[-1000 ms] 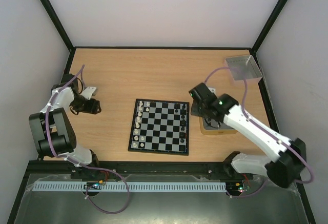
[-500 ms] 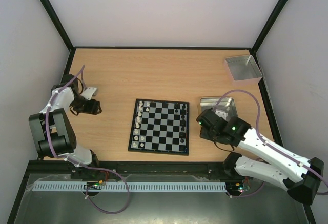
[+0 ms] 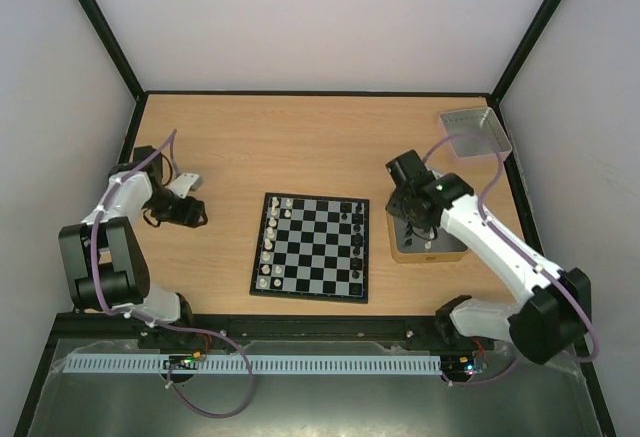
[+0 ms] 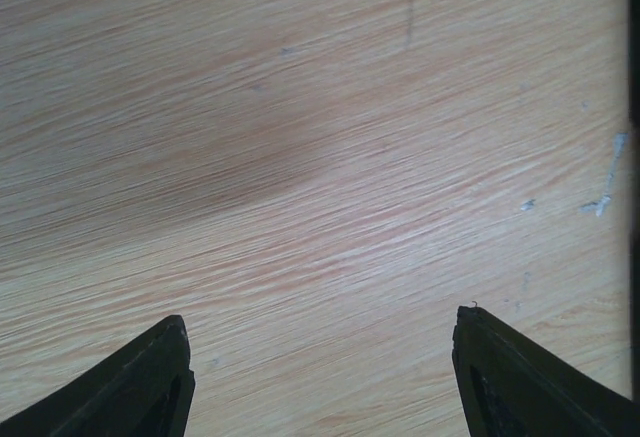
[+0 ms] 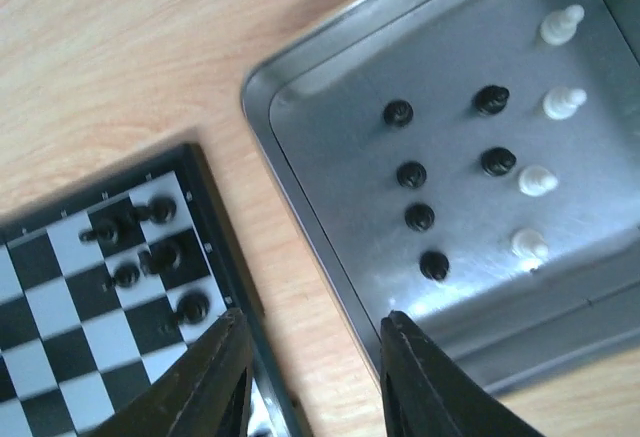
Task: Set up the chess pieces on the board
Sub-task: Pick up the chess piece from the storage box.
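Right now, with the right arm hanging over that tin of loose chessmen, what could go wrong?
The black pieces in the tin stand close together, so the open right jaws might bump a neighbour while closing on one. The tin's wall sits close to the board, where placed black pieces stand near that edge; a low carry could clip the wall or topple them.

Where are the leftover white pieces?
Four white pieces lie in the grey tin, beside its black pieces, right of the board in the right wrist view.
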{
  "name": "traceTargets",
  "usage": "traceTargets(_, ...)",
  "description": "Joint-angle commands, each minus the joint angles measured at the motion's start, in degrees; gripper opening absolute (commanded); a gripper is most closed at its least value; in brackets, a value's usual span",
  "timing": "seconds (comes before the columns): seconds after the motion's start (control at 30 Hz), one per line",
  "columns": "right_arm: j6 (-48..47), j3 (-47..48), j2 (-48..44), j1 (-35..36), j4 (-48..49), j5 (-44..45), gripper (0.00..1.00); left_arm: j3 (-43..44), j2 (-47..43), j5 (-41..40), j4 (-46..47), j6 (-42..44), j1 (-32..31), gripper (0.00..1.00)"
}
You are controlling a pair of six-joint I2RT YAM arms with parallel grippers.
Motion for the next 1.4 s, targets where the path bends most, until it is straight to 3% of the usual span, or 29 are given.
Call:
traceTargets(0.0,-6.49,2.71,4.87,-4.98,3.27,-2.81,0.34,-0.38,-1.19,0.19,-3.51,0.06,-2.94,0.71)
traceTargets(0.23,-11.68,1.03,12.27,-16.78,9.47,-11.42,0.30,2.22,-3.38,-2.47,-4.21,-5.10,-4.00,0.69)
traceTargets(0.37,-13.36,2.05,14.98,-20.63,10.42,-11.88,0.28,4.93,-1.35,-1.17,-4.34,-6.70,-4.41,0.69)
traceTargets(0.63,-12.57,-1.51,17.64,-21.15,15.47,-18.18,0.22,8.46,2.33,0.78,-4.48,-6.46,-6.28,0.69)
traceTargets(0.83,-14.87,-0.72,19.79,-21.12,13.51,-15.29,0.20,6.30,1.93,1.64,-2.41,-7.72,-6.42,0.70)
traceTargets(1.1,-16.77,1.59,23.62,-21.22,12.53,-11.49,0.29,5.55,0.95,1.36,-2.61,-8.00,-6.77,0.70)
traceTargets(1.37,-17.18,0.99,25.97,-21.38,14.05,-11.15,0.21,6.20,0.69,1.20,-3.53,-7.80,-6.77,0.70)
